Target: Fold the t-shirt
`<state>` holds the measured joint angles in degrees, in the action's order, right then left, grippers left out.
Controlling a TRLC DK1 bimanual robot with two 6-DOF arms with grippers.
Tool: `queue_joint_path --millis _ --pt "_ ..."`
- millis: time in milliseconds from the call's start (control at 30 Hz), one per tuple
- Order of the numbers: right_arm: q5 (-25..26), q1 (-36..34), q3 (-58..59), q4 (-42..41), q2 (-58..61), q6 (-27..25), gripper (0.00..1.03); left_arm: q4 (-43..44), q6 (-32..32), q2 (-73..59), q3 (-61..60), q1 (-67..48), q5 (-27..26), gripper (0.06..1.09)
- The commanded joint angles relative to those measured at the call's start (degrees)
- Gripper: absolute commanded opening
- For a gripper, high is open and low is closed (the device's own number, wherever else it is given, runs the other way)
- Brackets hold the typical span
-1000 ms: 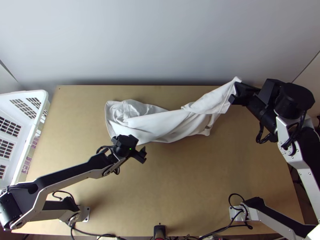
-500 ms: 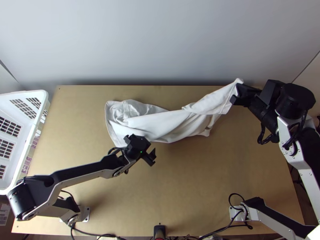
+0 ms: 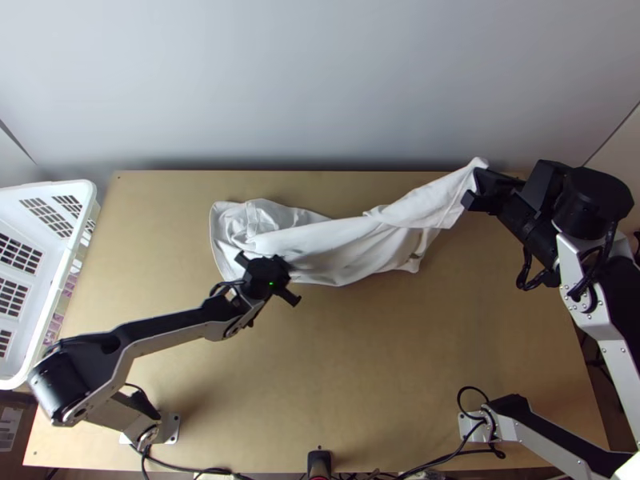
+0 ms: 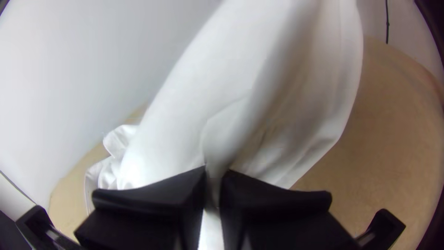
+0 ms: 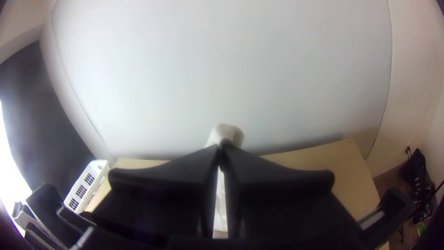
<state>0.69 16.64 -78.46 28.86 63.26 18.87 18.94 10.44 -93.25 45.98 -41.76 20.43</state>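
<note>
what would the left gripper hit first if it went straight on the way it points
More of the crumpled white fabric t-shirt, which lies between the jaws and right ahead of them; the light wooden table probably comes after, though depth is unclear.

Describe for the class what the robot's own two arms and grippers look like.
The left arm and right arm have silver-grey links, black joints and looping black cables. Left gripper and right gripper have wide, flat, black fingers. A tiny green light marks the left one.
</note>
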Motion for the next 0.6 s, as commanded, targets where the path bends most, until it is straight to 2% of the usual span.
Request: queue_joint_path --millis 0,200,367,567 --pt "0.01 -0.12 0.67 -0.3 0.02 0.11 0.03 -0.13 -1.74 8.88 -3.35 1.5 -1.27 0.1" --pt "0.01 0.14 0.85 -0.65 0.1 -0.06 0.03 -8.48 -3.32 23.82 -2.03 0.1 -5.31 0.1" --pt "-0.07 0.41 1.02 -0.65 0.1 -0.24 0.03 -17.36 -6.66 31.11 5.79 -0.17 -7.59 0.1" --pt "-0.25 0.49 1.2 -1.18 0.98 -0.24 0.03 -30.45 -18.08 32.7 20.56 6.43 -21.22 0.1"
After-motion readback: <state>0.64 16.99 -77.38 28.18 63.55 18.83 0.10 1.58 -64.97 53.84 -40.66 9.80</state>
